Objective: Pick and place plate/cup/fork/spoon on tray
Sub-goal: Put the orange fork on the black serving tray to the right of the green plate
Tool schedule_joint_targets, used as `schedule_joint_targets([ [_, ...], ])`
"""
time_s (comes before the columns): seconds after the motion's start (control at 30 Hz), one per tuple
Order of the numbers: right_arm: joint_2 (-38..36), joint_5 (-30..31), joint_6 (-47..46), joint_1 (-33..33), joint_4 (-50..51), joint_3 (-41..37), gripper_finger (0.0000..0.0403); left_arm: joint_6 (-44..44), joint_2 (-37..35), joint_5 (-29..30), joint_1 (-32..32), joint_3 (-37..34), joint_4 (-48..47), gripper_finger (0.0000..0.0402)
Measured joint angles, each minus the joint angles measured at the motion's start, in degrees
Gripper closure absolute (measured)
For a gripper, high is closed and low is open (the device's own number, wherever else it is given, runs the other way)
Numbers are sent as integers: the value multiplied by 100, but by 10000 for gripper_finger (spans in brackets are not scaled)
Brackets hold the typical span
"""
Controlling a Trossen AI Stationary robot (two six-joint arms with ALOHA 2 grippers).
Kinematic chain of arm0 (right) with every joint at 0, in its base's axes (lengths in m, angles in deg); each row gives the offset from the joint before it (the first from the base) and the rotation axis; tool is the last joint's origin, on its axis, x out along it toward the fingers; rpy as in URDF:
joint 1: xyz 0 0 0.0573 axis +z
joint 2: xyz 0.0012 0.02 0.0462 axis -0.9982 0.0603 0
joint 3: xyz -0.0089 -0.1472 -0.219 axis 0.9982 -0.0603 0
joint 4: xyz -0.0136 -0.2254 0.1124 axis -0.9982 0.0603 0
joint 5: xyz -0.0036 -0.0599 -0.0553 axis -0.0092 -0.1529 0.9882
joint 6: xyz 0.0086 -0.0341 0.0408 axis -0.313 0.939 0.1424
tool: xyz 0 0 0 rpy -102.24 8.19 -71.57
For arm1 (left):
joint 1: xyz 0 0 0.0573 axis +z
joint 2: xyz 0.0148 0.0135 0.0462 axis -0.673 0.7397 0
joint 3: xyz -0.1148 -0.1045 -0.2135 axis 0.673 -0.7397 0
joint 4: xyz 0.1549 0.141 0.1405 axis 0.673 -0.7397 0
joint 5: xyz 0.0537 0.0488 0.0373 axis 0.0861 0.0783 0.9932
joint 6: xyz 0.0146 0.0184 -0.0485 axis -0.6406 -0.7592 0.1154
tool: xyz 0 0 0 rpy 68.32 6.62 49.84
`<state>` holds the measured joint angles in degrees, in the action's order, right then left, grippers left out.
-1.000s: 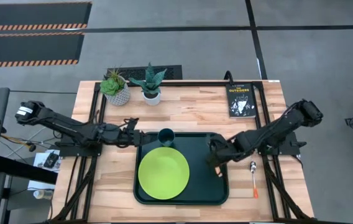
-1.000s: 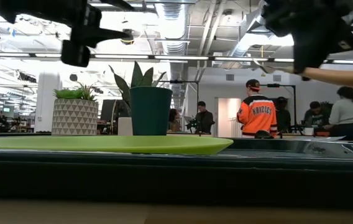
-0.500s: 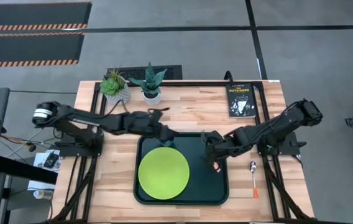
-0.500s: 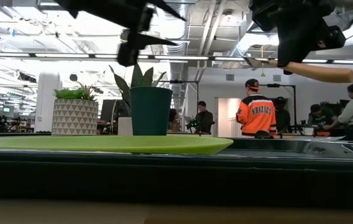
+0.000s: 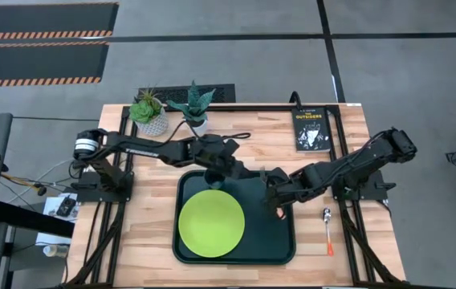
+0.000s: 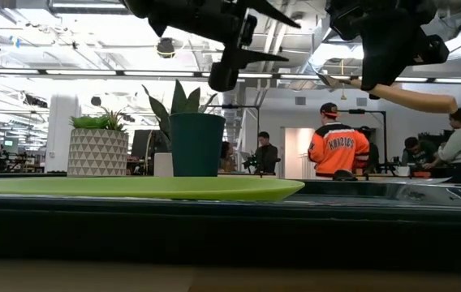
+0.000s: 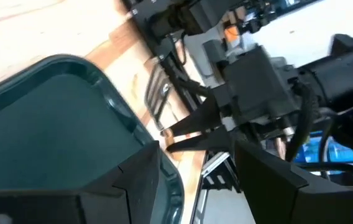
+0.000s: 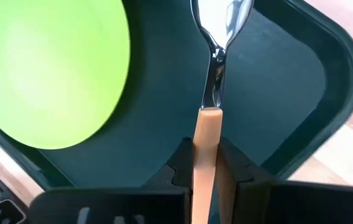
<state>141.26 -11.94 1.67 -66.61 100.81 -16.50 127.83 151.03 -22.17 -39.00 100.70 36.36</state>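
Observation:
The lime-green plate (image 5: 212,223) lies flat on the left half of the dark green tray (image 5: 270,238). The teal cup (image 6: 196,144) stands upright at the tray's far left corner; in the high view my left arm covers most of it. My left gripper (image 5: 250,171) is open and empty, in the air just past the cup, near my right gripper. My right gripper (image 5: 271,195) is shut on a spoon (image 8: 214,74) above the tray's right half. Another spoon (image 5: 327,231) lies on the table right of the tray. My right gripper pinches the held spoon's pale orange handle (image 8: 205,134) between its two fingers (image 8: 183,163), which come slanting down from the table's right. The metal end (image 8: 217,37) sticks out ahead of the fingers. The held spoon is lifted clear, roughly level above the tray (image 6: 413,97).
Two white plant pots (image 5: 153,119) (image 5: 197,122) stand at the table's far edge, a black book (image 5: 311,128) at the far right. The two grippers are close together over the tray's far part. People stand in the room beyond (image 6: 336,150).
My left gripper has swept from the tray's left side toward the table's right, passing above the cup, and now hangs near my right gripper. My right gripper has gone a little toward the tray's middle, the spoon still in it. The cup and plate have stayed put.

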Motion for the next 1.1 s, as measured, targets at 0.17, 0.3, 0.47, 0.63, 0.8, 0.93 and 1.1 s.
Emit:
schedule_joint_targets([
  [0.17,-4,74,0,48,139,0,363,71,69,1,-1,25,-1,209],
  [0.3,-4,86,207,69,158,0,363,80,69,37,-2,25,37,209],
  [0.47,-4,87,478,67,168,0,363,275,69,100,-1,25,44,209],
  [0.63,-4,87,644,67,176,0,363,281,69,213,-3,25,59,209],
  [0.8,-4,86,919,16,174,0,363,261,69,300,-3,25,14,209],
  [0.93,-4,87,1148,-109,172,0,363,253,67,303,32,25,-9,209],
  [1.1,-4,87,1457,-209,137,0,363,240,67,366,79,23,-242,209],
])
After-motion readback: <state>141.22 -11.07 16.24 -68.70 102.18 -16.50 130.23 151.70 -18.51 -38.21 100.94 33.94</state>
